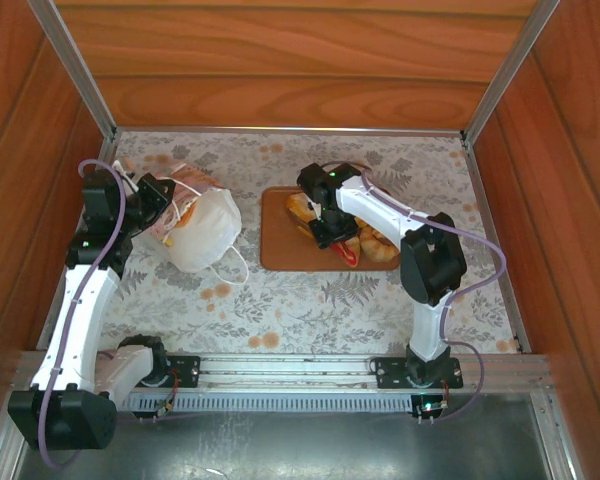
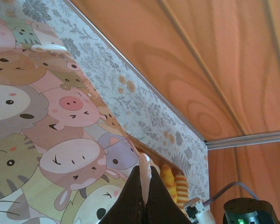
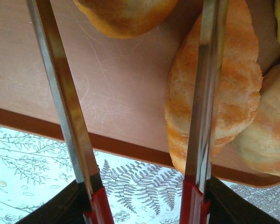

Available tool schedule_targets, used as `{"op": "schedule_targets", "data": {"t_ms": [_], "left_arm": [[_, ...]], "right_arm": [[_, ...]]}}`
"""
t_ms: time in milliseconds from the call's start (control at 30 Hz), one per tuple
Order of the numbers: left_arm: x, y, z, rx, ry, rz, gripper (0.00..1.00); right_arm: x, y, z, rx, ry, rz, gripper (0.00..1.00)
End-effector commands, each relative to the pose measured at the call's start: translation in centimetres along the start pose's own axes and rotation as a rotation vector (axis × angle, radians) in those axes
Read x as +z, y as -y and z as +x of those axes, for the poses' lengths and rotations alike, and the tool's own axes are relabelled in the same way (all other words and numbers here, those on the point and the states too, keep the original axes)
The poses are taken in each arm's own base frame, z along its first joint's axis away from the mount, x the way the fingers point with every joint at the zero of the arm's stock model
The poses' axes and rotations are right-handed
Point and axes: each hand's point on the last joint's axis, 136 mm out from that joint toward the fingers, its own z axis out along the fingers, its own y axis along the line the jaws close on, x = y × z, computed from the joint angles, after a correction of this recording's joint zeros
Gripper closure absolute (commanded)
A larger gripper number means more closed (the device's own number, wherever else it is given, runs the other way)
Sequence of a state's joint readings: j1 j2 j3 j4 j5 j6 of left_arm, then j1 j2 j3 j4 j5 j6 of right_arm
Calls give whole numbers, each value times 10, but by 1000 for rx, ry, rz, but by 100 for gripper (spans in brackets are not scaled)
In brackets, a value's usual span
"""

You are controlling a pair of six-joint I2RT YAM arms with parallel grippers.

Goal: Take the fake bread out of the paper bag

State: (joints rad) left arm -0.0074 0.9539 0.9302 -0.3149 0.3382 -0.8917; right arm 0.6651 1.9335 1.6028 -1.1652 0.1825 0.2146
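The fake bread (image 1: 378, 245): several pieces lie on the brown tray (image 1: 280, 245) at mid-worktop (image 1: 310, 300), to the right of the paper bag (image 1: 202, 228). They are glossy moulded toys, golden to orange-brown. A ridged loaf (image 3: 238, 88) has a banded crust, with a round roll (image 3: 126, 14) beyond it. Whether any piece is inside the bag: cannot tell.

The right gripper (image 3: 130, 60) hangs low over the tray, jaws part open and holding red-handled metal tongs. The ridged loaf lies under one thin metal arm of the tongs, its long axis roughly along that arm. Bare, scratched tray shows between the arms of the tongs.

The paper bag is white, crumpled and on its side, well apart from the right jaws. One face is printed with cartoon animals. The left gripper (image 2: 143, 179) sits at the bag's far-left end, jaws closed, apparently pinching a pale edge of the bag.

Judgement: the left arm is nearer but busy holding, so any reach into the bag falls to the right arm, travelling left.
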Motion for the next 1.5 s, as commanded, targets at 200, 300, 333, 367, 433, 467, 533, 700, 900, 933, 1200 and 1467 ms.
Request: {"op": "schedule_targets", "data": {"t_ms": [200,300,333,367,433,467,533,700,900,933,1200,1467], "left_arm": [[0,1,-2,-8,3,4,100],[-1,1,-2,-8,3,6,100],[0,1,-2,-8,2,5,100],[-1,1,-2,-8,3,6,100],[-1,1,-2,-8,0,7,100],[-1,2,-2,-8,2,8,100],[-1,1,-2,-8,2,7,100],[-1,2,-3,-6,4,8,100],[0,1,-3,-7,3,5,100],[0,1,-3,-7,3,5,100],[-2,4,-4,-1,8,12,100],[-1,2,-3,-9,4,7,100]], "right_arm": [[-55,19,-4,31,140,33,47],[-58,23,-3,32,151,49,46],[-57,23,-3,28,146,50,46],[-57,25,-2,31,143,62,47],[-59,26,-3,35,153,65,47],[-61,25,-5,33,164,62,47],[-67,26,-5,41,176,62,47],[-85,29,-4,49,217,56,47],[-100,31,4,50,248,43,47],[-101,31,4,52,254,42,47],[-123,13,14,23,293,-94,49],[-118,-37,49,-48,242,-389,52]]}}
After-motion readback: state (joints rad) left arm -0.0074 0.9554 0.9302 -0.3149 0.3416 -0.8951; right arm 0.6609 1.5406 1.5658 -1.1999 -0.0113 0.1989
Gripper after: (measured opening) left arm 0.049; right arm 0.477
